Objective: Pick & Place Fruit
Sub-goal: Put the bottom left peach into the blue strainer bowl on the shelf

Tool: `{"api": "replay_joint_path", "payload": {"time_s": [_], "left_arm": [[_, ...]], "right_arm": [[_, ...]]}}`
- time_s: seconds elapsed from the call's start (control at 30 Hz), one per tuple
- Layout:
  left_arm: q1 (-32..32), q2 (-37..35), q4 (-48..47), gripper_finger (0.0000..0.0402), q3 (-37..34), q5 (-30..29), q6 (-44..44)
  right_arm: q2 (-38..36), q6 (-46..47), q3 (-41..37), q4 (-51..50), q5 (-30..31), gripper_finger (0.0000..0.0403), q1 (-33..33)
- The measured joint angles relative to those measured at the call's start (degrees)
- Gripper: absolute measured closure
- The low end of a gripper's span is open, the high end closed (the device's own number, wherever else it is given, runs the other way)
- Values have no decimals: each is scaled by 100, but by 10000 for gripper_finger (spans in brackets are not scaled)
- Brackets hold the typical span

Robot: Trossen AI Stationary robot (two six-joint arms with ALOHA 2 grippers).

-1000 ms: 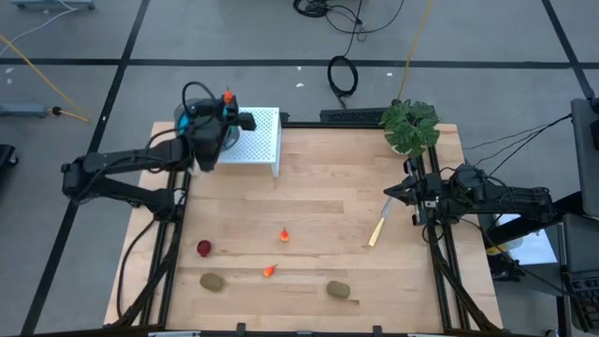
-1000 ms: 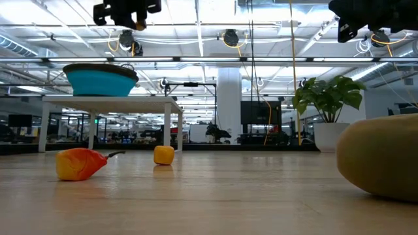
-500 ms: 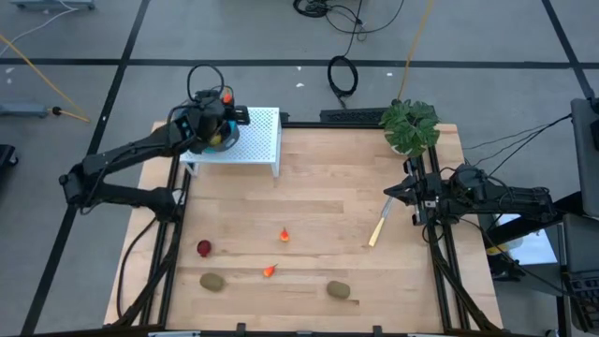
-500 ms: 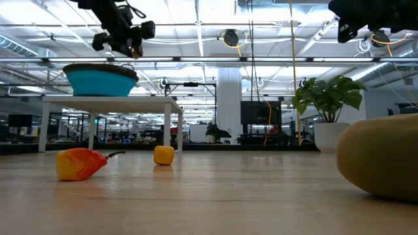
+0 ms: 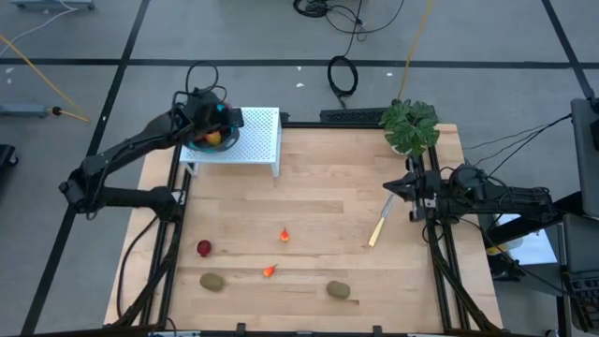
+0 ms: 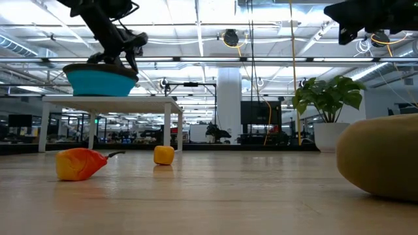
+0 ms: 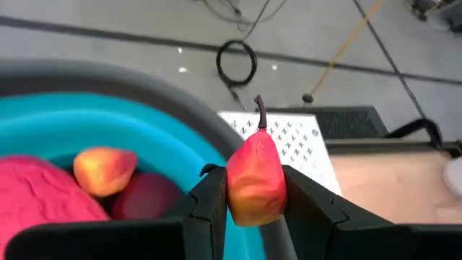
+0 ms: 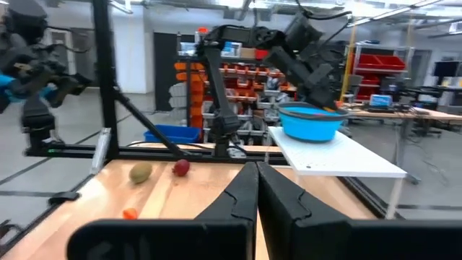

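The left claw (image 7: 254,189) is clamped on a red-orange fruit (image 7: 254,177), stem up, right over the blue bowl (image 7: 86,123), so the bowl sits just under it for the drop.

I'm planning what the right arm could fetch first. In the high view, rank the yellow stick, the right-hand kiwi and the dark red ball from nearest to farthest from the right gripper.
From the right gripper, shut at the table's right edge:
1. Yellow stick, just beside it.
2. Right-hand kiwi, near the front edge.
3. Dark red ball, far across on the left side.
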Motion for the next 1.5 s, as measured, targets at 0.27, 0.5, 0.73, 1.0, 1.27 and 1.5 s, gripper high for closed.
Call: {"api": "replay_joint_path", "payload": {"time_s": [0.27, 0.5, 0.73, 1.0, 1.27, 1.5], "left_arm": [[93, 7, -1309, 293, 700, -72, 32], [93, 20, -2079, 293, 948, -153, 31], [90, 326, -2395, 293, 948, -154, 51], [93, 716, -2329, 293, 948, -155, 300], [90, 762, -2322, 293, 948, -158, 326], [93, 762, -2324, 292, 948, -87, 413]], "right_arm": [[1, -1, 0, 0, 83, 403, 0], [1, -14, 0, 0, 83, 403, 0], [1, -16, -1, 0, 81, 403, 0], [1, -3, 0, 0, 81, 403, 0], [1, -1, 0, 0, 81, 403, 0], [1, 1, 0, 0, 81, 403, 0]]}}
